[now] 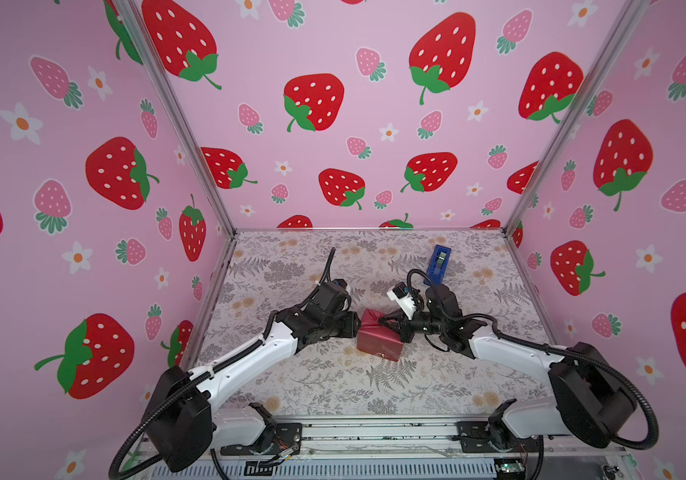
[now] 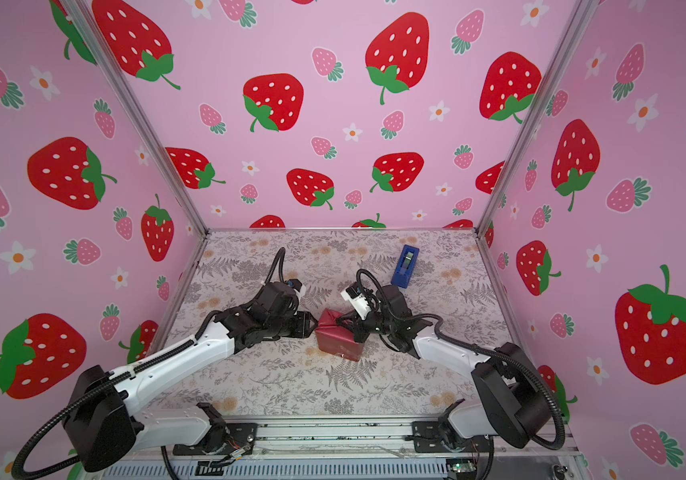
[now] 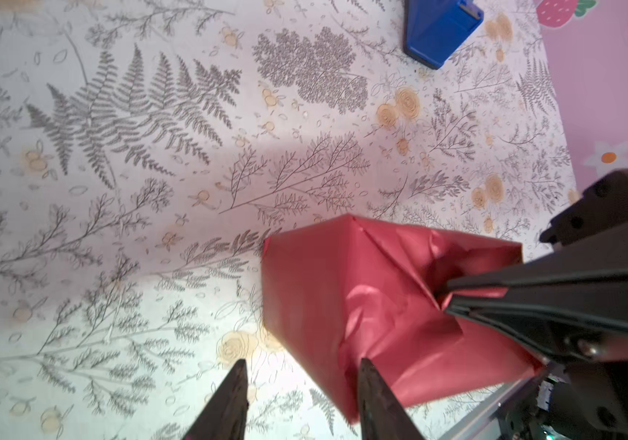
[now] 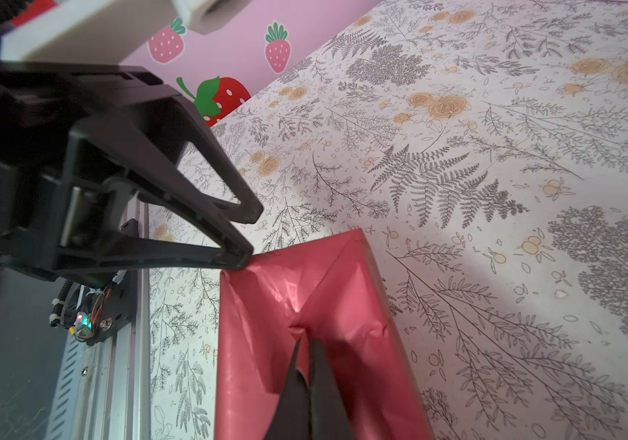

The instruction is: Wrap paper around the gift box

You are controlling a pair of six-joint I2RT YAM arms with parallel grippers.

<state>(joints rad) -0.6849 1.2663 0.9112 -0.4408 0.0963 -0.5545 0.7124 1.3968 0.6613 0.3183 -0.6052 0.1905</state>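
Though wrapped from sight in paper (image 1: 378, 338), the box sits mid-way across the table (image 1: 333, 386) (a red parcel).
The right gripper (image 4: 306, 341) is clenched on a paper fold at the parcel's end; the left gripper (image 3: 303, 361) stands released, one finger (image 4: 244, 259) against the paper's corner. The blue dispenser (image 3: 442, 30) is cut off by the left wrist view's edge.

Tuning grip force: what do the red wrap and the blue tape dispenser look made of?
The paper: thin sheet, probably real paper, satin finish; sharp creases, crumpled folds, faint sheen. The tape dispenser: likely moulded plastic, smooth; uniform blue, crisp rigid edges.
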